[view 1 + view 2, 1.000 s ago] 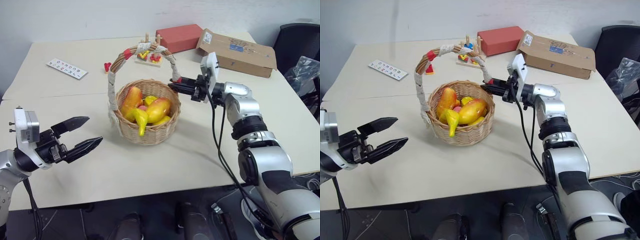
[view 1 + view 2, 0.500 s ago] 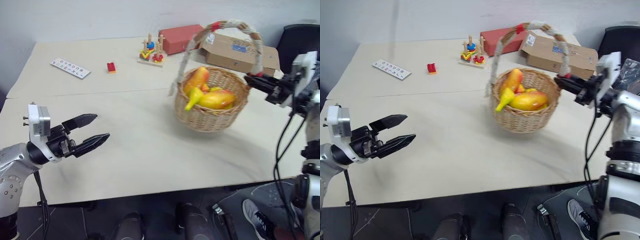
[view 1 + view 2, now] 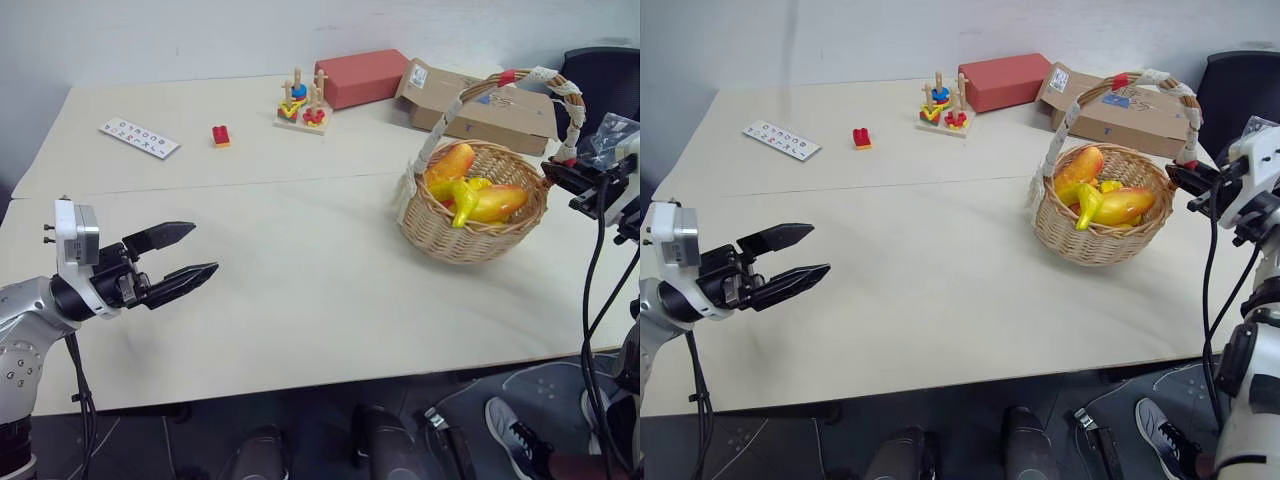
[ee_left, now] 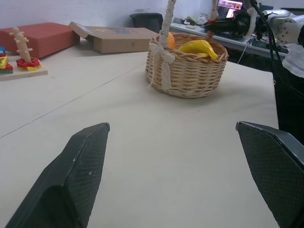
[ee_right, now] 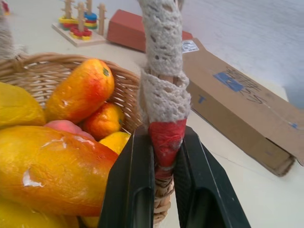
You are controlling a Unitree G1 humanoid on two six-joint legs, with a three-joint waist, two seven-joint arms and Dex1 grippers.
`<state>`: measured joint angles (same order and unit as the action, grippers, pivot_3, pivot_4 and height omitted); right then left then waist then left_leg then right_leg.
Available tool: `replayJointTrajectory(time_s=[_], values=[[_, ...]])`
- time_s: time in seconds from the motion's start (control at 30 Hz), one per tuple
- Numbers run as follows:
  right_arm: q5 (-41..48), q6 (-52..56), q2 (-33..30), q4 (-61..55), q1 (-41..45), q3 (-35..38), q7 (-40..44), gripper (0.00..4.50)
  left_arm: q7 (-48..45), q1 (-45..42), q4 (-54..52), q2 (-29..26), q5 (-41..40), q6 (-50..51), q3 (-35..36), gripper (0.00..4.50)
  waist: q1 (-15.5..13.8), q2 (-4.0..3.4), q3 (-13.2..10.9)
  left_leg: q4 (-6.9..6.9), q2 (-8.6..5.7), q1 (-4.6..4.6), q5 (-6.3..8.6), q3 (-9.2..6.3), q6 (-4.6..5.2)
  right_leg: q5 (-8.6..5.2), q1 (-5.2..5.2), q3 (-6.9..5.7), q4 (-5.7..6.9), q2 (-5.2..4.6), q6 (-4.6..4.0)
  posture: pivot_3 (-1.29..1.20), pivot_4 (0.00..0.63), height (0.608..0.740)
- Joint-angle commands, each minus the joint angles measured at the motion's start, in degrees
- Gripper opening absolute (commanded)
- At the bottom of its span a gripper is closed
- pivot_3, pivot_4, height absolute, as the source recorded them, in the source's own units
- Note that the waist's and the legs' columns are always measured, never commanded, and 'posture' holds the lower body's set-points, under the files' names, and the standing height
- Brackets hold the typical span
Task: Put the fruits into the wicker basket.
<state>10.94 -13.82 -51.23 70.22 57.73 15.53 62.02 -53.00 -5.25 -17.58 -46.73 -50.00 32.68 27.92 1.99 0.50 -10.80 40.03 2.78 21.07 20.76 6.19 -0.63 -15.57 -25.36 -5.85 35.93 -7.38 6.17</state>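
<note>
Hovering level at nine o'clock with jaws spread and empty, the left gripper (image 3: 185, 263) waits while the right gripper (image 3: 556, 173), clamped on the handle's base, has dragged the basket (image 3: 470, 232) from table centre to three o'clock, fruits (image 3: 478, 198) inside, so filling looks done.

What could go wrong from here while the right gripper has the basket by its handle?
1. The right gripper pinches only the base of the handle of the wicker basket, at the red tie; it could slip or tip.
2. The fruits are heaped to the rim, the banana overhanging; a jolt may spill one.
3. The basket sits near the table edge, beside the cardboard box.
</note>
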Motion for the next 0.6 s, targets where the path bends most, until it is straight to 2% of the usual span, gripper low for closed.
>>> replayJointTrajectory(time_s=[0.03, 0.1, 0.37, 0.4, 0.5, 0.6], values=[[-0.92, -0.35, -1.63, 1.26, 0.44, 0.52, -2.51, 0.92, 0.02, 0.57, -2.38, -0.75, -0.93, 0.04, 1.94, 4.5, -0.11, 0.0, 0.0, 0.02, 0.0, 0.0, 0.0, 0.0, 0.0, 0.01, 0.0, 0.01, 0.01, -0.01, 0.01, 0.0, 0.15, 0.74], [-0.73, -2.42, -2.34, 0.72, -0.36, 1.19, -2.13, 1.45, 0.3, 1.11, -2.82, -0.48, -1.05, 0.12, 2.21, 4.5, -0.22, -0.01, 0.0, 0.04, 0.0, 0.01, 0.0, -0.02, 0.0, 0.01, 0.01, 0.0, 0.0, -0.01, 0.02, 0.0, 0.15, 0.74], [2.75, -3.8, -7.85, -2.72, -7.34, 4.93, 3.57, 4.26, -0.13, 4.15, -2.36, 0.64, 0.77, -1.36, 2.34, 4.5, -0.42, -0.1, -0.06, 0.01, -0.03, 0.06, 0.0, -0.05, 0.01, 0.01, 0.01, -0.03, -0.04, -0.03, 0.02, 0.0, 0.15, 0.74], [4.82, -3.71, -8.35, -4.18, -9.27, 6.68, 6.14, 4.43, -0.85, 5.35, -1.67, 0.47, 2.52, -2.64, 2.12, 4.5, -0.37, -0.1, -0.06, 0.01, -0.03, 0.06, 0.0, -0.04, 0.02, 0.01, 0.01, -0.03, -0.04, -0.03, 0.02, 0.0, 0.15, 0.74], [6.93, -3.89, -9.78, -6.52, -13.55, 8.68, 10.32, 4.43, -3.21, 8.64, -0.53, -0.24, 6.42, -5.59, 1.59, 4.5, -0.2, -0.11, -0.06, 0.0, -0.02, 0.01, 0.0, -0.01, 0.01, 0.02, 0.02, -0.02, -0.06, 0.0, 0.03, 0.0, 0.15, 0.74], [9.78, -4.1, -7.96, -16.19, -22.71, 9.56, 15.64, 4.43, -8.49, 16.19, -0.21, -1.27, 14.39, -13.5, -0.21, 4.5, 0.13, -0.12, -0.06, -0.04, 0.04, -0.04, 0.01, 0.04, 0.01, 0.01, 0.01, 0.01, -0.1, 0.07, 0.03, 0.0, 0.15, 0.74]])
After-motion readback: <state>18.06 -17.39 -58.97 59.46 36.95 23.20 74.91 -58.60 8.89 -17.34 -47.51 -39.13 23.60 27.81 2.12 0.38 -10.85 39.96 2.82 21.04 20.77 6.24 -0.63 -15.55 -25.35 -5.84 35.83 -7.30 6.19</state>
